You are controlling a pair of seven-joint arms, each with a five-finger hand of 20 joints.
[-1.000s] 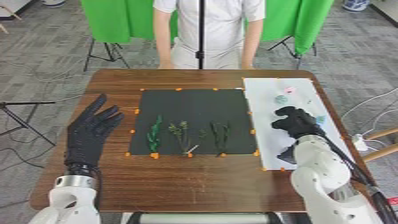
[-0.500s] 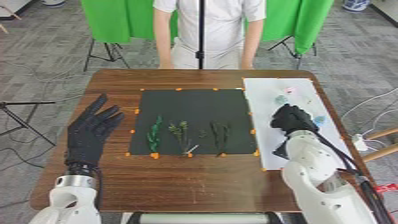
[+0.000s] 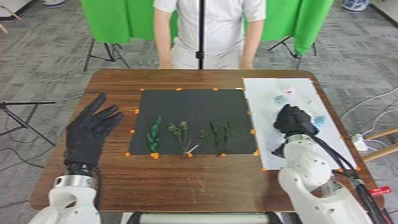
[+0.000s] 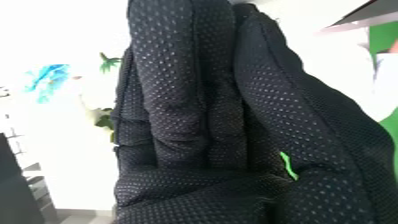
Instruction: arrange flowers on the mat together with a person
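While the right hand (image 3: 294,120) is positioned over the white sheet (image 3: 262,95), beside the blue flower (image 3: 319,121), its fingers are partly closed. Toward the far end of the same sheet lie the pink flower (image 3: 289,90) and the pale blue-green flower (image 3: 281,99). Green stems (image 3: 155,136) are laid on the near half of the dark mat (image 3: 191,107). The left hand (image 3: 87,135) is located left of the mat, fingers extended and partly apart.
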